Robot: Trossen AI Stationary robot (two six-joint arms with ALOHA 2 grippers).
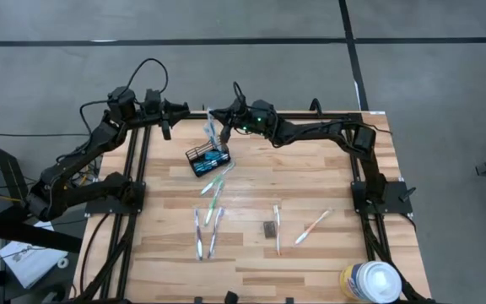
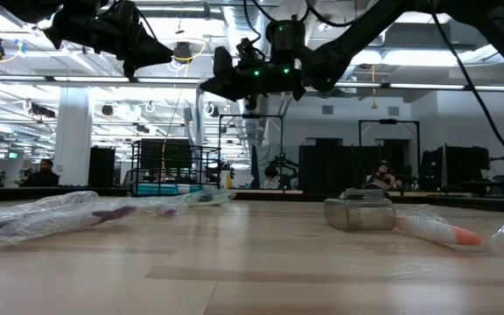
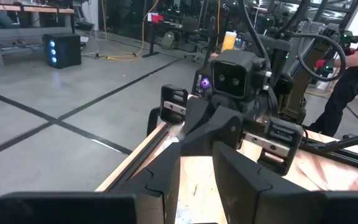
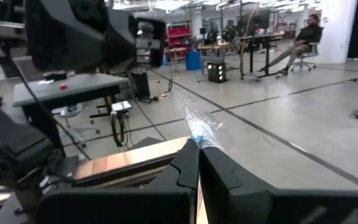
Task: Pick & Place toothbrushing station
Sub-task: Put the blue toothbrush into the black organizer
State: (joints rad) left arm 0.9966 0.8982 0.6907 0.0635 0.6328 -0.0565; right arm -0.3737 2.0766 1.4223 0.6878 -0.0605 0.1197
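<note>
— Where's the caddy (image 1: 207,159) right now?

— It sits on the pale wood-plank surface (image 1: 310,177), toward the far edge, left of centre. Black wire mesh, rectangular, with blue-and-white tubes lying inside it.

— And your pincers?

— My right pincer (image 1: 215,118) is up over the far edge, just beyond the caddy, jaws pressed together on a crinkly clear wrapper (image 4: 202,129) with something blue inside. It's a slim wrapped piece, probably a toothbrush, though the plastic blurs it. My left pincer (image 1: 166,128) hangs beside it at the far left corner, fingers (image 3: 166,177) a little apart, nothing between them.

— What's scattered about?

— Slim toothbrushes in glossy film: a green-and-white pair (image 1: 213,190) just in front of the caddy, two bluish ones (image 1: 206,234) nearer the front, a white one (image 1: 277,228) and an orange-tipped one (image 1: 313,226) to the right. A small dark grey block (image 1: 269,229) lies among them, and a white round canister (image 1: 371,281) stands at the front right corner.
</note>
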